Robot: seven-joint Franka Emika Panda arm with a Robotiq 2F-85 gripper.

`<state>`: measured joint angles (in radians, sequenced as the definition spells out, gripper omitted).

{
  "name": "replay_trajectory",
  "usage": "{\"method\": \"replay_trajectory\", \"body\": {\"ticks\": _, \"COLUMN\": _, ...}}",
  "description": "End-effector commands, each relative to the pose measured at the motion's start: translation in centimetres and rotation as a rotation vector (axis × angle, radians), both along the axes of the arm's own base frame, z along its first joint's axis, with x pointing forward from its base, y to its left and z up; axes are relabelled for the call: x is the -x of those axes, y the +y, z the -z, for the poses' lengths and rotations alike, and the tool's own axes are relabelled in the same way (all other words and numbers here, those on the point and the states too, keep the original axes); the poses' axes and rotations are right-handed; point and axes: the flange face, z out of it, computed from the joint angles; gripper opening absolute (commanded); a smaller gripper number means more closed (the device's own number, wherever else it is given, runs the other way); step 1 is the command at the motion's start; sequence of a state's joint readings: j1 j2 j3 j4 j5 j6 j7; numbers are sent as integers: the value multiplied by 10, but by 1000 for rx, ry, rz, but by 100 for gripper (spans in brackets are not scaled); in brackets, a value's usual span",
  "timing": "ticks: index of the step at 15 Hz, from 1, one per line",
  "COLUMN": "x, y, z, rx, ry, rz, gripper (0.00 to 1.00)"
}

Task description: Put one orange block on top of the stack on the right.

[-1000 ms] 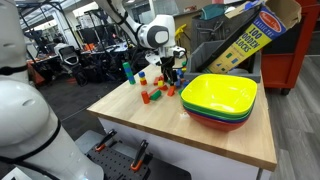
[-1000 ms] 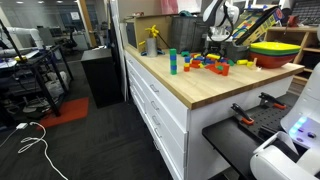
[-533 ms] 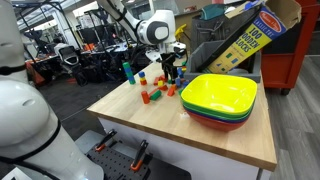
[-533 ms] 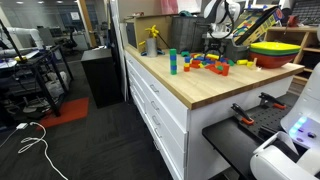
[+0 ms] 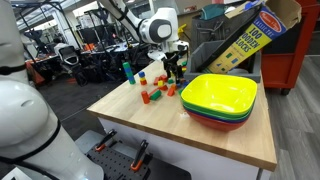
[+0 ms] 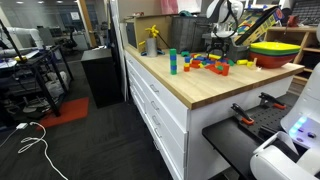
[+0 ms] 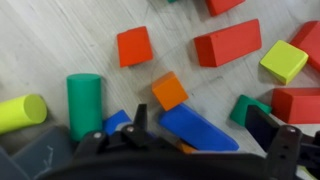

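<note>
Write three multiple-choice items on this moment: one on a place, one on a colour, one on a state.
1. In the wrist view, the green cylinder lies where, relative to the orange cube?
A) toward the picture's left edge
B) toward the picture's right edge
C) on top of it

2. The topmost bowl is:
A) red
B) yellow
C) blue

3. The tool is:
A) shut on the orange cube
B) shut on the green cylinder
C) open, holding nothing

Answers: 1 A, the cylinder sits nearer the left edge; 2 B, its yellow rim is uppermost; 3 C, it stands spread wide, gripping nothing.
</note>
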<state>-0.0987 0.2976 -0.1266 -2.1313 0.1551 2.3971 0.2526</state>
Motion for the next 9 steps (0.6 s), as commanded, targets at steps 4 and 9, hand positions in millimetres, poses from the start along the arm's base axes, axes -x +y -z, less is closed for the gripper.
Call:
{"method": "replay_trajectory", "body": {"ticks": 4, "x": -2, "y": -17, "z": 9, "rx": -18, "ry": 51, "rz": -145, "gripper": 100}}
{"method": "replay_trajectory", "body": {"ticks": 9, "x": -6, "y": -16, "z": 20, "rx": -24, "ry": 70, "rz": -208, "gripper": 100}}
